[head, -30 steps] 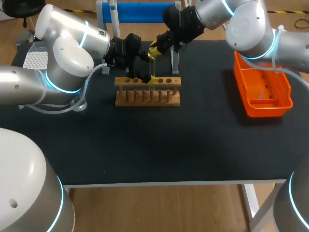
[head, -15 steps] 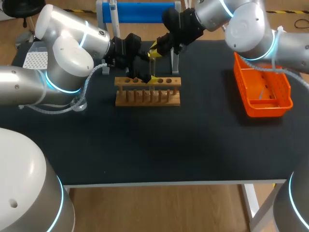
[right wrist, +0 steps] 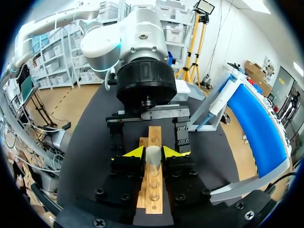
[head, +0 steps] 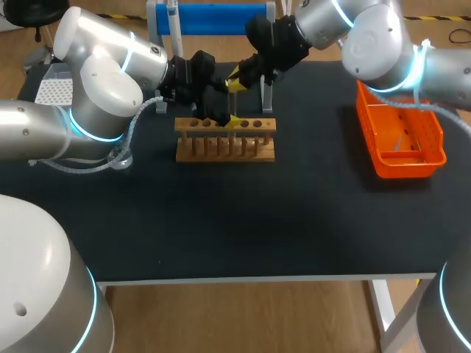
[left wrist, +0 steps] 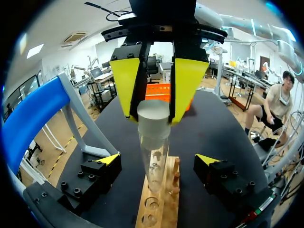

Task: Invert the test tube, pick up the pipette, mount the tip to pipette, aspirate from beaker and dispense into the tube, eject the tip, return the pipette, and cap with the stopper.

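A clear test tube (left wrist: pixel 154 147) stands upright over the wooden rack (head: pixel 224 140), its lower end at the rack's holes. My right gripper (right wrist: pixel 153 153) comes down from above and is shut on the tube's upper end; its yellow fingers (left wrist: pixel 130 83) press it from both sides. In the head view this gripper (head: pixel 234 78) hangs just behind the rack. My left gripper (left wrist: pixel 158 161) is wide open, level with the tube's lower part, one tip on either side and neither touching. It sits at the rack's back edge (head: pixel 223 112).
An orange basket (head: pixel 401 140) lies at the right side of the table. A blue pipette stand (head: pixel 213 18) is at the back, with a thin metal stand (head: pixel 266 95) before it. A white tip box (head: pixel 55 92) sits far left, by a clear beaker (head: pixel 121 156).
My right arm has edged slightly to the left with the tube in its grip. The left arm has not moved.
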{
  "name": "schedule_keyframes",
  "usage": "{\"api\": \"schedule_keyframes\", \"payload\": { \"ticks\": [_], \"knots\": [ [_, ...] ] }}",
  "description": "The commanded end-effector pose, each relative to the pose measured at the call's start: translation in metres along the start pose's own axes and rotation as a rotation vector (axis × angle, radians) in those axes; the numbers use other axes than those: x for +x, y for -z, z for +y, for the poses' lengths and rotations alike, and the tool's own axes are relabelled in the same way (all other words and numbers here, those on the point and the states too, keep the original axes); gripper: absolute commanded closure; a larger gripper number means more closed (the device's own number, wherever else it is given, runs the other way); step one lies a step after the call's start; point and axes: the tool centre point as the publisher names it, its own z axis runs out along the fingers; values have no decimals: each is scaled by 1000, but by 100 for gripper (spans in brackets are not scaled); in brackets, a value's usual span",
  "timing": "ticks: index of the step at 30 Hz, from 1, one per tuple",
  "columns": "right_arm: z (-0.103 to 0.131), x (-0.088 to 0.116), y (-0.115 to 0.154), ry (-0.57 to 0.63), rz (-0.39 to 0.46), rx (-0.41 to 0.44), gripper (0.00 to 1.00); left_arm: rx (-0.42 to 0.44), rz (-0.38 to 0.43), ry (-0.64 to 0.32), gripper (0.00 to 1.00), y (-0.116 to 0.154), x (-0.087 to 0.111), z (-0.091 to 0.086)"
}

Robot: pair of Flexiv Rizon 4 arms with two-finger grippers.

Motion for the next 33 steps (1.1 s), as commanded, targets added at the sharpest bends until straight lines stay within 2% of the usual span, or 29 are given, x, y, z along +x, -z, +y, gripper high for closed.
{"api": "schedule_keyframes", "payload": {
  "ticks": [1, 7, 11, 21, 22, 24, 25, 26, 33],
  "knots": [
    [-8, 0, -4, -13, -2, 4, 2, -2, 3, 1, 0, 0, -1, 0],
    [-16, -3, 11, -32, -29, -59, 0, -2, 3, 1, 0, 0, -1, 0],
    [-22, -1, 25, -27, -50, -129, 0, -2, 3, 1, 0, 0, -1, 0],
    [-21, 10, 56, 55, -50, -397, 0, -2, 3, 1, 0, 0, -1, 0],
    [-20, 11, 58, 62, -45, -428, 11, -2, 3, 1, 0, 0, -1, 0],
    [-18, 12, 61, 69, -37, -471, 64, -2, 3, 1, 0, 0, -1, 0],
    [-18, 13, 62, 71, -37, -481, 80, -2, 3, 1, 0, 0, -1, 0],
    [-17, 13, 63, 74, -30, -503, 100, -2, 3, 1, 0, 0, -1, 0],
    [-10, 14, 65, 53, 20, -602, 100, -2, 3, 1, 0, 0, -1, 0]
  ]
}}
